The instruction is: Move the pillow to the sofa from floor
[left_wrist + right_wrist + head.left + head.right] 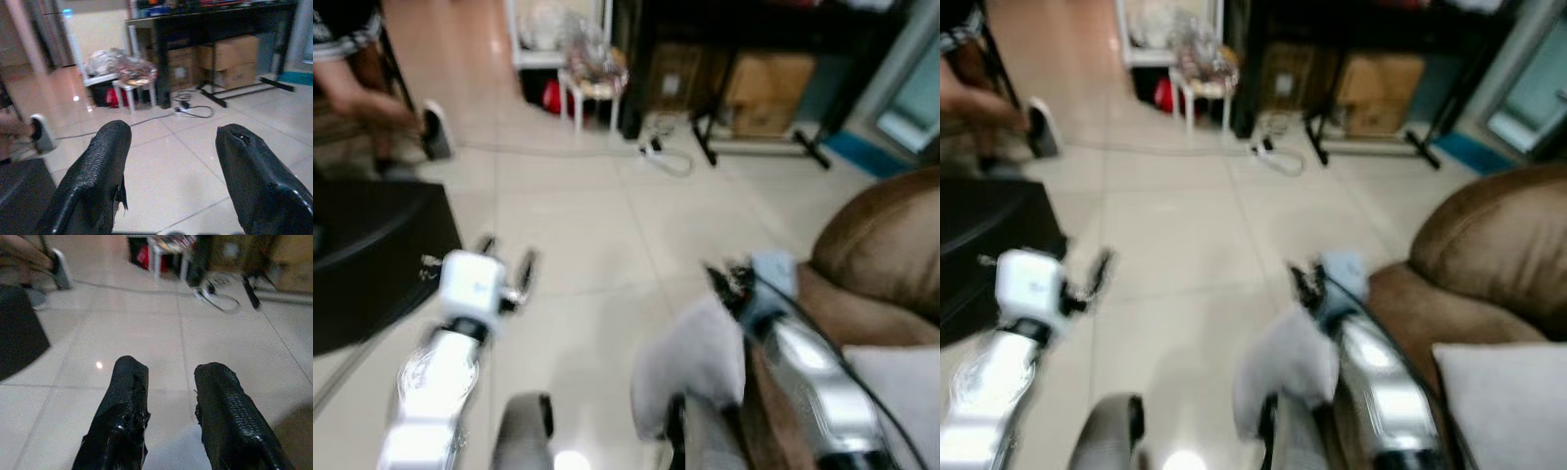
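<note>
Reaching for the pillow [690,367], a pale grey cushion, is the step I judge to be in hand: it rests on the floor in front of me, just beside the right gripper [168,416] and close to the brown sofa [886,245] on my right. The head views are blurred, but the pillow is not yet held. In the right wrist view that gripper's two black fingers stand apart with bare tile between them, and a grey edge, perhaps the pillow, shows beneath.

The left gripper [173,171] is raised over the floor [597,225], its fingers wide apart and holding nothing.

Next, I think, I need to grip the pillow, turn right and lift it over the sofa's front edge onto the seat, where another light cushion [1508,401] already lies.

Further off are a white cable [661,155] on the tiles, a small white stool [592,93], cardboard boxes [764,93] under a dark table, a black piece of furniture on my left, and a person's foot [435,132] beyond it. None stands between me and the sofa.
</note>
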Controlling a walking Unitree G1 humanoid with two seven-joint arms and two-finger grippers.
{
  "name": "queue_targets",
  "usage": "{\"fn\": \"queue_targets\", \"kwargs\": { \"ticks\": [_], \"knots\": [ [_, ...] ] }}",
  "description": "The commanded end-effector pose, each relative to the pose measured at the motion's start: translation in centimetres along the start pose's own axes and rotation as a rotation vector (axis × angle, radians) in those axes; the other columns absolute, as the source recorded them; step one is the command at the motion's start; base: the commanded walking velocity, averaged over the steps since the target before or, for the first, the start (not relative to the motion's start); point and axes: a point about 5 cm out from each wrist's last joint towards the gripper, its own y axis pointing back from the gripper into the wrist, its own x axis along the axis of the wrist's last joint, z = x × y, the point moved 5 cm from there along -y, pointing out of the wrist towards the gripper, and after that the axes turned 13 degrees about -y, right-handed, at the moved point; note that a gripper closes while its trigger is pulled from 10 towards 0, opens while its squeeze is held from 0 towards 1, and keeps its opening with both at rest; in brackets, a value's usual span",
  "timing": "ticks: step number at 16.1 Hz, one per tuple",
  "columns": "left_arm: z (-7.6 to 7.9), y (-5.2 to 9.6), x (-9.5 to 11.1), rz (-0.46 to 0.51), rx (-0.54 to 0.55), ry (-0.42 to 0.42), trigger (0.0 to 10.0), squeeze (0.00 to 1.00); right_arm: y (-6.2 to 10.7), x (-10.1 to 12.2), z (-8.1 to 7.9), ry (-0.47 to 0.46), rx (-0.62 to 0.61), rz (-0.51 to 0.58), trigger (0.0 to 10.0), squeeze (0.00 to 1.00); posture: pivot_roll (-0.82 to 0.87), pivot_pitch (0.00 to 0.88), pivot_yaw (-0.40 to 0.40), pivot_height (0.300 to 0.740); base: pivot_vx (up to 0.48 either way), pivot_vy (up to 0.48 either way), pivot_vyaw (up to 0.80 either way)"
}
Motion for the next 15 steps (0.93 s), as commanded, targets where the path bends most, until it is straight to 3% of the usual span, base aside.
{"fn": "queue_targets", "kwargs": {
  "ticks": [1, 9, 15],
  "knots": [
    [-0.3, -0.1, 0.2, 0.004, 0.005, -0.015, 10.0, 0.00, -0.2, 0.6, -0.4, -0.003, 0.017, 0.018, 10.0, 0.00, 0.05, 0.000, -0.092, 0.571, 0.292, 0.000, 0.00],
    [-0.7, -0.3, -0.4, -0.023, 0.023, -0.058, 10.0, 0.00, -0.7, -0.1, 0.1, 0.015, 0.011, -0.023, 10.0, 0.00, 0.04, 0.000, -0.084, 0.506, 0.000, 0.000, 0.00],
    [-0.3, -1.5, -0.6, -0.015, -0.044, -0.077, 10.0, 0.00, -1.4, -1.0, 0.5, 0.003, -0.021, -0.048, 10.0, 0.00, 0.01, 0.000, -0.038, 0.446, 0.000, 0.000, 0.00]
  ]
}}
